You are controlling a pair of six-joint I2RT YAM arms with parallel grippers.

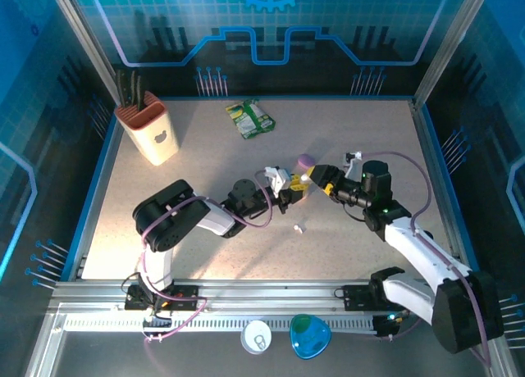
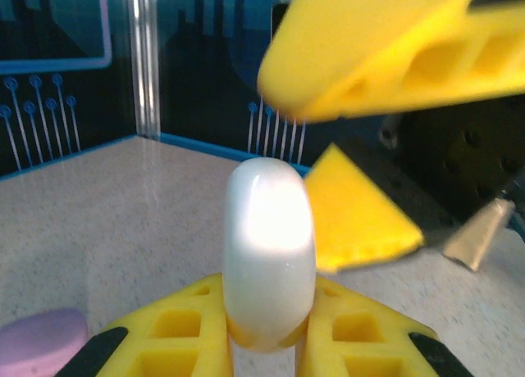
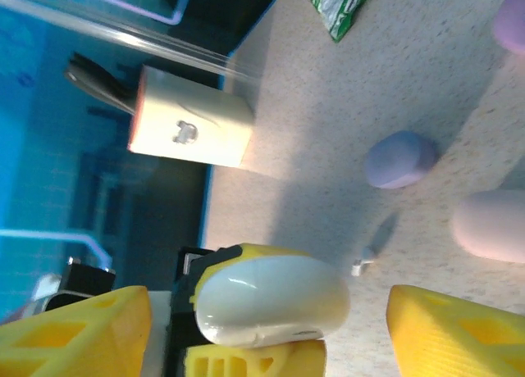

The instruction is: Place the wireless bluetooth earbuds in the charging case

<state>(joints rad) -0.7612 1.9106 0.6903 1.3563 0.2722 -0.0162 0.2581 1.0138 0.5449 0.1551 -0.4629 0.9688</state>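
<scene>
Left end effector (image 1: 289,193) clamped on white charging case (image 2: 269,246), case upright at centre of left wrist view. Right end effector (image 1: 320,180) jaws apart, straddling case, contact not clear. Earbud (image 1: 299,228) loose on bench (image 1: 205,147), just below centre of top view.

Risks:
- smooth rounded shell may slip or twist when right jaws close
- yellow fingers may collide, space tight
- purple case (image 1: 305,160) just above, may get nudged
- earbud tiny, easily flicked by a low sweep
</scene>
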